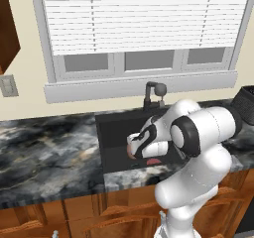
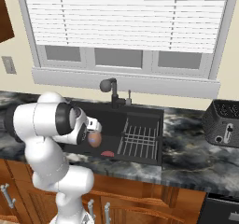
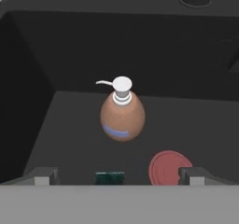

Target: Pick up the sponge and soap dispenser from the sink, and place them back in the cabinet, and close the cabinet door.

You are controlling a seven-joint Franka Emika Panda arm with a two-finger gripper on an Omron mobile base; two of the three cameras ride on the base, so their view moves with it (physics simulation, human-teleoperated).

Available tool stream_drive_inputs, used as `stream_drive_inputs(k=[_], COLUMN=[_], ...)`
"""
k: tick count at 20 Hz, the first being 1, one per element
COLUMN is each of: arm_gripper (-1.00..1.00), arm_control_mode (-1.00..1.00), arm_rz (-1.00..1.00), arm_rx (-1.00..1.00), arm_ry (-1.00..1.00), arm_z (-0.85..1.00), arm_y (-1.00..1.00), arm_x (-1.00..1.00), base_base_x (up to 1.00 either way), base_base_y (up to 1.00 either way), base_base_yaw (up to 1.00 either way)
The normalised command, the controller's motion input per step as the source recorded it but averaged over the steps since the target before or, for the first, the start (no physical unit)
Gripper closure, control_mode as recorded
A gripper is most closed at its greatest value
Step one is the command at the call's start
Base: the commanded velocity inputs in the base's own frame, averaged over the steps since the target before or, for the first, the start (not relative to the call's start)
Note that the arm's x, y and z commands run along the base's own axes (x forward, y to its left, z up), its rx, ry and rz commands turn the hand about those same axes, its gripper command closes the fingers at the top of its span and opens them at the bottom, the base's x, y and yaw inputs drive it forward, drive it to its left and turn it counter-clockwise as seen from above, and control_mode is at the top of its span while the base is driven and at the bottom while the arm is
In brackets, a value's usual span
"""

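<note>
On the floor of the sink point(image 3: 70, 45), toward its left wall in the hand view, stands the soap dispenser point(image 3: 122, 115), upright, with its white pump top uppermost and a pale blue label low on its belly. Just beside it, nearer the sink's front wall, lies the sponge point(image 3: 167, 166), flat and apart from the bottle. A small dark green piece point(image 3: 110, 177) rests at the bottom edge of the hand view, near the front wall. The gripper point(image 3: 120, 175) hangs above both things with its jaws wide open and holding nothing; in the right base view it is lowered into the sink point(image 2: 140, 113) next to the wire rack point(image 2: 139, 139).

Handling, as a judgement: the bottle looks rigid, smooth and rounded, so it is likely to slip or roll if pinched on the bulge; the narrow neck under the pump, or the belly at its widest line with the jaws square to it, seems the surer hold. The sponge appears light and soft, and thin, so the jaws would need to close across its edges close to the sink floor.
</note>
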Motion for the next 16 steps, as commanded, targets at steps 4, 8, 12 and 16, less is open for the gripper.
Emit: stream_drive_inputs(k=[4,8,12,16], arm_gripper=[-1.00,-1.00,-1.00,-1.00], arm_control_mode=[-1.00,-1.00,-1.00,-1.00], arm_rz=[0.00,0.00,0.00,0.00], arm_rx=[0.00,0.00,0.00,0.00], arm_ry=[0.00,0.00,0.00,0.00], arm_z=[-0.15,-0.14,-0.14,-0.12], arm_y=[0.00,0.00,0.01,0.01], arm_x=[0.22,0.24,0.24,0.24], base_base_x=[0.00,0.00,0.00,0.00], base_base_y=[0.00,0.00,0.00,0.00], base_base_yaw=[0.00,0.00,0.00,0.00])
